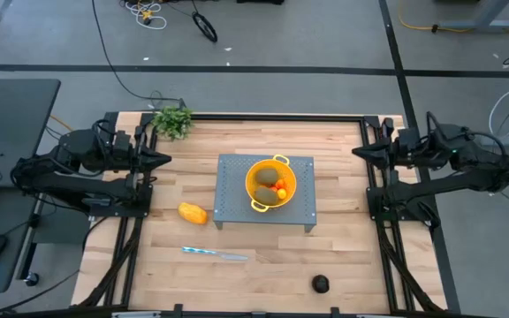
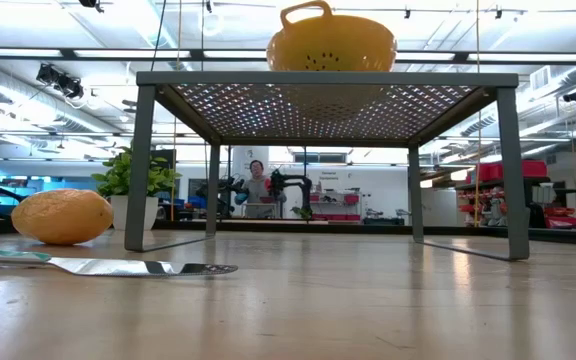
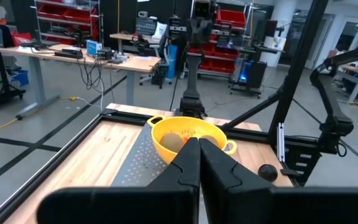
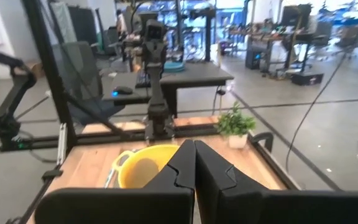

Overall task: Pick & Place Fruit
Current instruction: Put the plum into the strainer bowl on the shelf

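A yellow colander (image 1: 271, 184) stands on a grey perforated stand (image 1: 235, 201) at the table's middle. It holds two brownish-green ovals (image 1: 267, 179) and tiny orange-red balls (image 1: 280, 187). A yellow-orange oblong fruit (image 1: 193, 213) lies on the table left of the stand, and a small blackish round fruit (image 1: 321, 283) lies near the front edge. My left gripper (image 1: 168, 159) hangs shut at the table's left edge, my right gripper (image 1: 355, 152) shut at its right edge; both point level toward the middle, high above the wood, with nothing between their fingers.
A thin silvery knife (image 1: 215, 254) lies on the wood in front of the oblong fruit. A small leafy green plant (image 1: 173, 119) stands at the far left corner. Black frame rails run along the table's sides. A person stands in the room far behind the table.
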Motion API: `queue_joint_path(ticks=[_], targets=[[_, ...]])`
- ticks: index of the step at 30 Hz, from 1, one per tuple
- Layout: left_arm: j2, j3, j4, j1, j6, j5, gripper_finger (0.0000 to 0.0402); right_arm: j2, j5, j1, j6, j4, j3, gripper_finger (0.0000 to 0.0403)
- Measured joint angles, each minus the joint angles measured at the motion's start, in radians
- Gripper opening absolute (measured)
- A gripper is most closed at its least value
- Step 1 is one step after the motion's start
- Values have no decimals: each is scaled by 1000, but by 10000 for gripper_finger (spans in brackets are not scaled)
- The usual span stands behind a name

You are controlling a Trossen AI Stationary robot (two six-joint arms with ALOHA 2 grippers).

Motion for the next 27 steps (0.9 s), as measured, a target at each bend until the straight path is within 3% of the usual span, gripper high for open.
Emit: queue_joint_path(ticks=[10, 27], targets=[[1, 0, 0, 0, -1, -23, 2, 148, -149, 13, 0, 99, 0, 2], [1, 0, -1, 0, 3, -22, 2, 227, -150, 142, -26, 272, 0, 2]])
